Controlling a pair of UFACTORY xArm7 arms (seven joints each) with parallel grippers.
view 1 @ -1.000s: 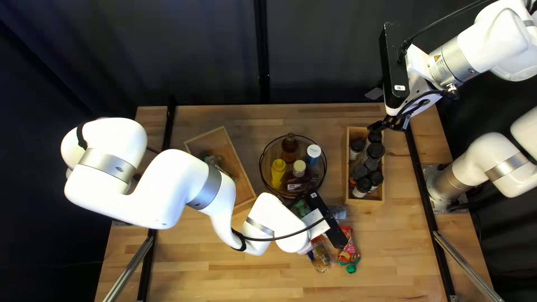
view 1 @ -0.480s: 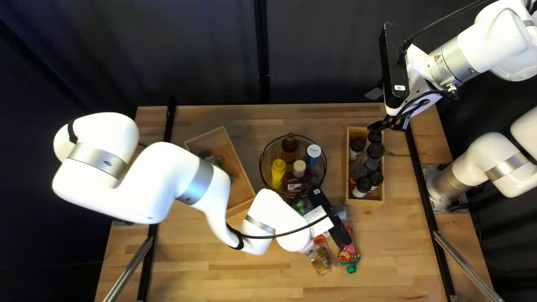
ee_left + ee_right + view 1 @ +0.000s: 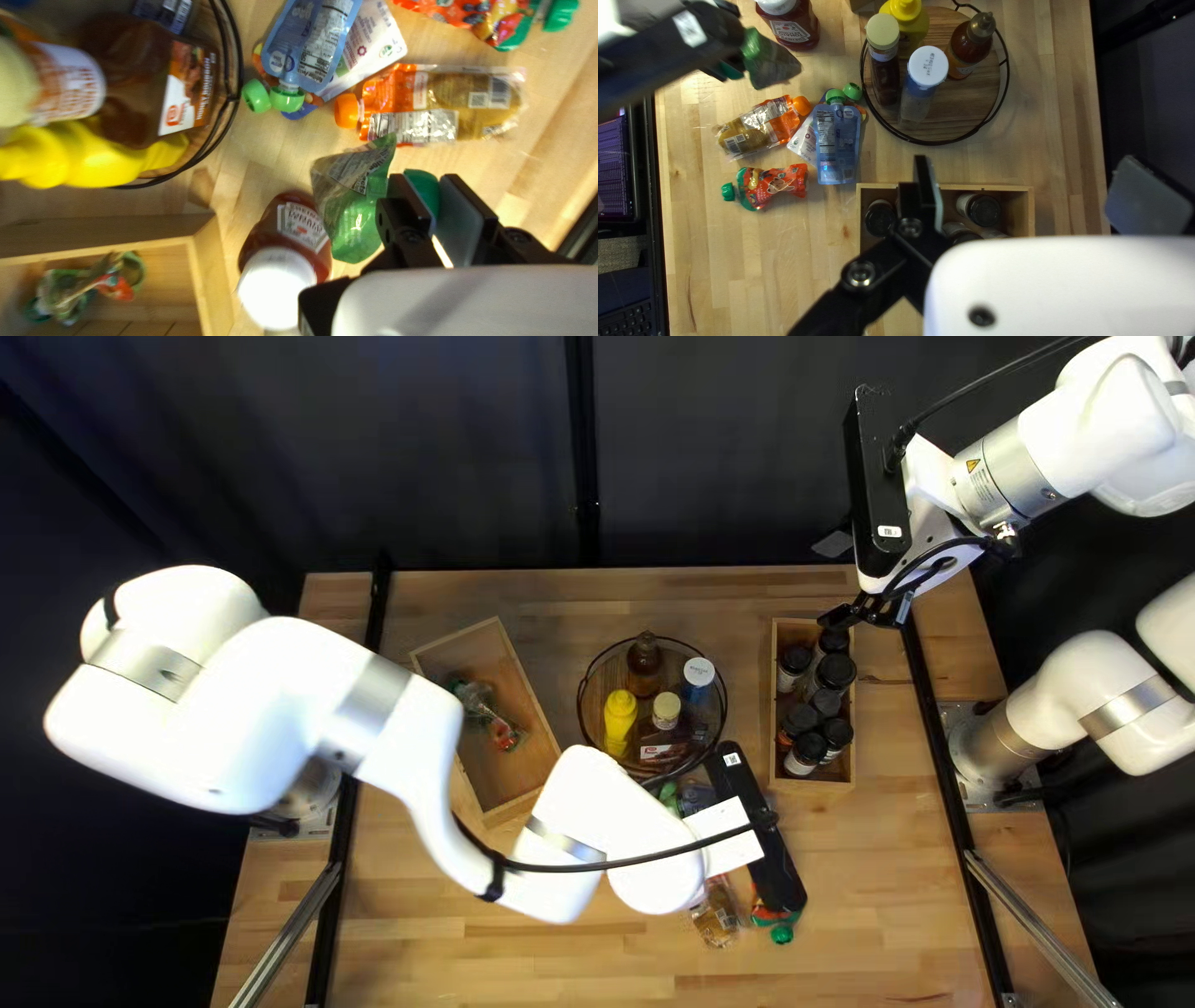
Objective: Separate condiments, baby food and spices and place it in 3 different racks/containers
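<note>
Bench point(image 3: 623, 965), near side | my left arm point(image 3: 405, 722) has swung left, uncovering more of the left tray point(image 3: 535, 697) | left pincer point(image 3: 423, 180) closed on green pouch point(image 3: 355, 218) by its cap point(image 3: 421, 186); right pincer point(image 3: 1027, 168) wide, empty | baby food, probably tray-bound.

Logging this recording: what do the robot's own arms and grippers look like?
Both arms are glossy white with silver-grey bands, and black cables run along them. The right one shows a small yellow warning triangle. The left gripper and right gripper have black links and black fingers with flat grey pads.
</note>
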